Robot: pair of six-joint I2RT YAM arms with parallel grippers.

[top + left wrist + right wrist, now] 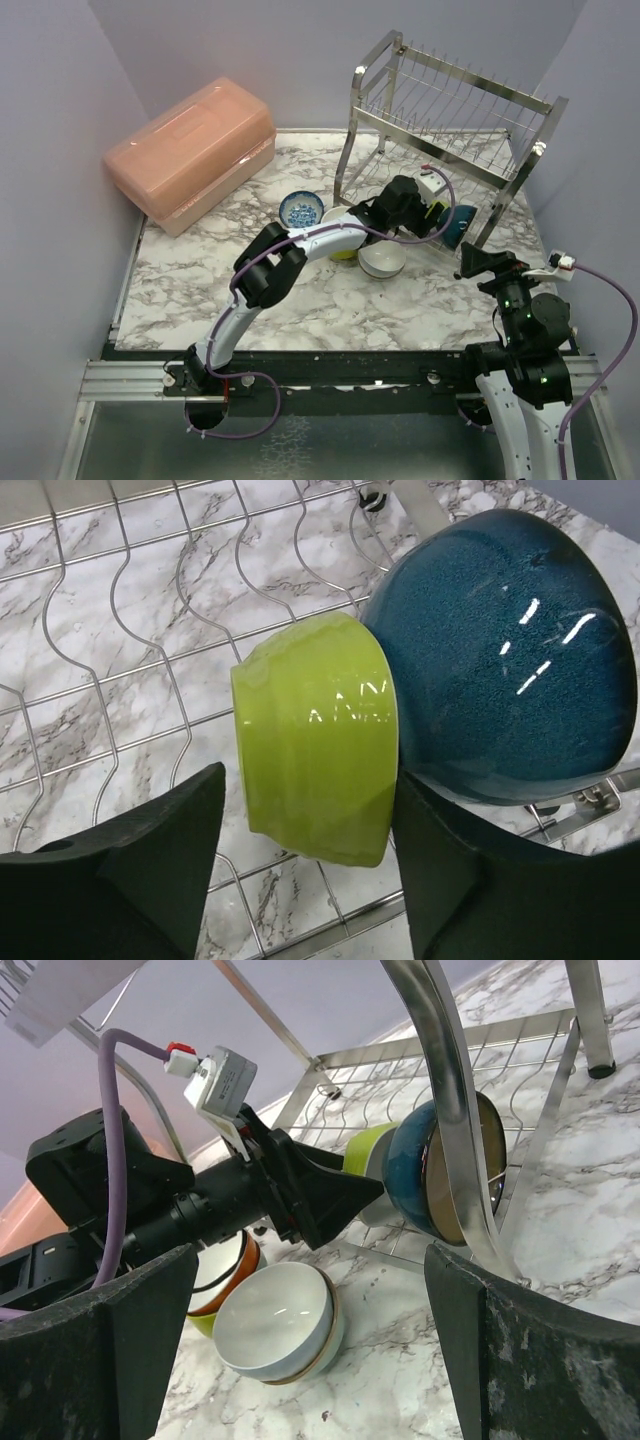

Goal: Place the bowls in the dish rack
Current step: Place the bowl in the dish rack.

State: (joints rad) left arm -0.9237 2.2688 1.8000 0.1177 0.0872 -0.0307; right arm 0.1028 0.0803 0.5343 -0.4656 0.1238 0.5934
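Left jaws, apart, flank a glossy lime bowl (318, 738) (on edge), perhaps touching; right jaws gape.

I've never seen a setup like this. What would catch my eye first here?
Probably the glossy lime bowl, lying on its side on the lower wire shelf of the steel dish rack, right between the dark fingers of the left gripper and touching a shiny teal bowl. After that, the large pink lidded box at the back left, and the white bowl standing just in front of the rack.
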